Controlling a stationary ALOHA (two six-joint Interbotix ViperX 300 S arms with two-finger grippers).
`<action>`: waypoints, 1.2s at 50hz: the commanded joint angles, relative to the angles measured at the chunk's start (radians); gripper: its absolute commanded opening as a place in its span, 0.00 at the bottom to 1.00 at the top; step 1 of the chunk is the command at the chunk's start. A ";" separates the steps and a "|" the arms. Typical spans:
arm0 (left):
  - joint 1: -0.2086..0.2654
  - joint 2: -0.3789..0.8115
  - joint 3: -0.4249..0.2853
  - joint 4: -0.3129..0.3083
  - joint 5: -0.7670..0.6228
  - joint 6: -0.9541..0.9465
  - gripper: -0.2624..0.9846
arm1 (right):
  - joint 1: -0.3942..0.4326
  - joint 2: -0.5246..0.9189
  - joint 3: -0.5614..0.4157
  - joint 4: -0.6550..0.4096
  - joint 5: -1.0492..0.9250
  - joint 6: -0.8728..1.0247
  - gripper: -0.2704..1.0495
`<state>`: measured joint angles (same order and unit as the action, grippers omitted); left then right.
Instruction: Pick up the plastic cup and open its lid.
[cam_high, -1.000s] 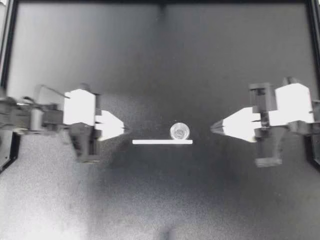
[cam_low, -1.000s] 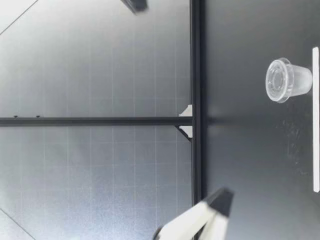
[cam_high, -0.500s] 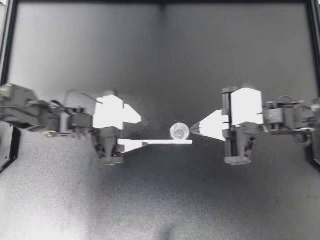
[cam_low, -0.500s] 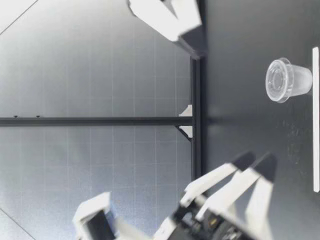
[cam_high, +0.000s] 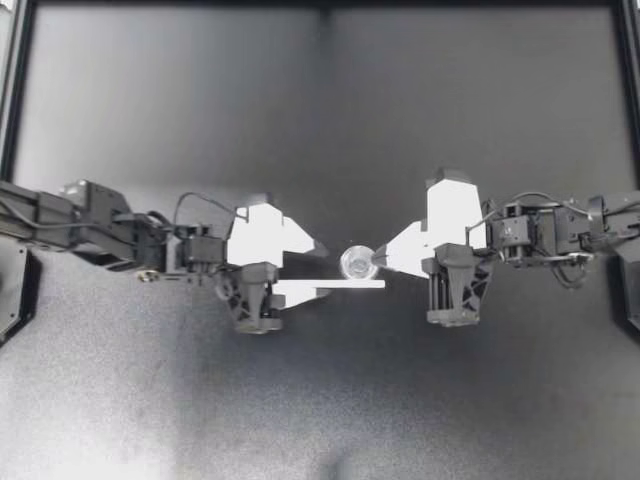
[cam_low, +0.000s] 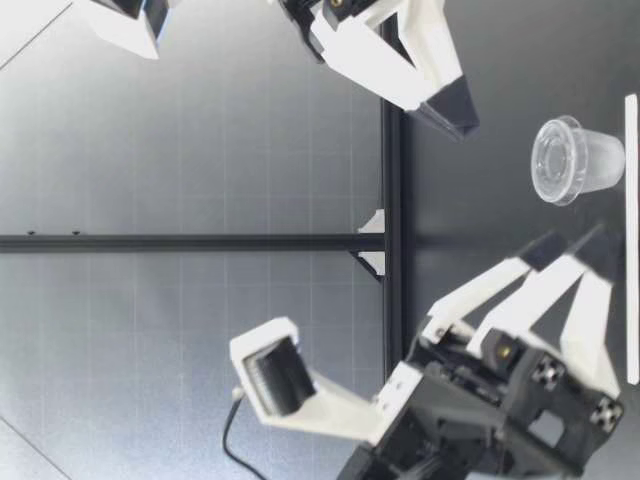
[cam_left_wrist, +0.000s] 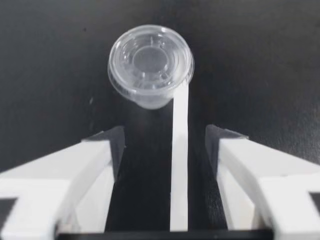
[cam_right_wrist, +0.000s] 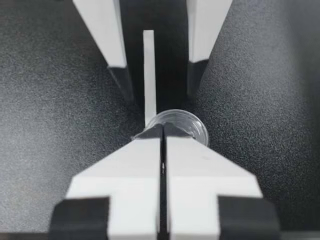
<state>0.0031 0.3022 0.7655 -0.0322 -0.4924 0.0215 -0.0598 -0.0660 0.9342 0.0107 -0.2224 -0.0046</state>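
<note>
A small clear plastic cup (cam_high: 358, 262) with its lid on stands upright on the black table, beside a white strip (cam_high: 345, 285). My left gripper (cam_high: 312, 270) is open just short of the cup, the strip between its fingers. In the left wrist view the cup (cam_left_wrist: 150, 65) stands ahead of the open fingers (cam_left_wrist: 107, 150), apart from them. My right gripper (cam_high: 375, 258) is shut, its tip at the cup's other side. The right wrist view has that shut tip (cam_right_wrist: 162, 131) covering part of the cup (cam_right_wrist: 187, 122). In the low view the cup (cam_low: 575, 160) stands between both grippers.
The black table (cam_high: 320, 120) has a dark frame (cam_high: 12, 120) around its edges. The white strip (cam_left_wrist: 180, 165) runs between my left gripper's fingers toward the cup. Nothing else lies on the surface near the arms.
Both arms have moved inward toward the cup from the two sides. My left gripper went from shut to open. The right one stayed shut; the cup has not moved.
</note>
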 joint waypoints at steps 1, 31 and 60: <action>0.008 0.009 -0.040 0.003 -0.015 0.002 0.65 | -0.014 -0.003 -0.020 0.002 -0.002 -0.002 0.05; 0.020 0.067 -0.104 0.003 -0.020 0.025 0.62 | -0.014 0.087 -0.060 -0.008 0.035 -0.006 0.05; 0.020 0.089 -0.137 0.005 -0.020 0.025 0.60 | -0.038 0.135 -0.049 -0.006 0.110 0.003 0.05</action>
<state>0.0184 0.4142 0.6458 -0.0307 -0.5031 0.0460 -0.0859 0.0767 0.8943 0.0046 -0.1166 -0.0015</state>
